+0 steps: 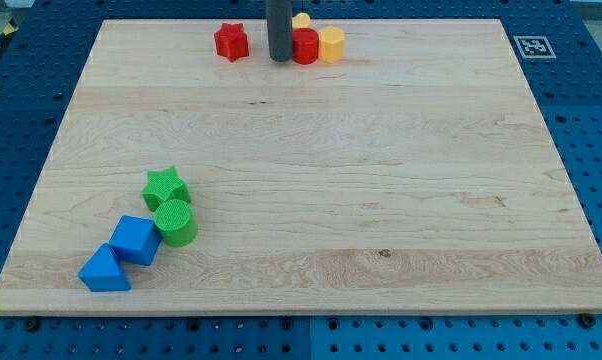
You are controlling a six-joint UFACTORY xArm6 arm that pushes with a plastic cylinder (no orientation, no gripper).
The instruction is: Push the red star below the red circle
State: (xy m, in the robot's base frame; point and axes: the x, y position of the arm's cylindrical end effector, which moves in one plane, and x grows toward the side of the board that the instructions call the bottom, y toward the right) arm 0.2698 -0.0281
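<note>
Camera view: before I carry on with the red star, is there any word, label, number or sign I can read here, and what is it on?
No readable words, brands or numbers anywhere.
One sign only: a black-and-white square marker at the wooden board's top-right corner; it is a coded pattern, not text, too small to decode.
The blocks carry no markings.

The rod [279, 30] is a straight, smooth cylinder, dark grey throughout, of constant width. My tip [280, 59] ends in a blunt, flat face.
</note>
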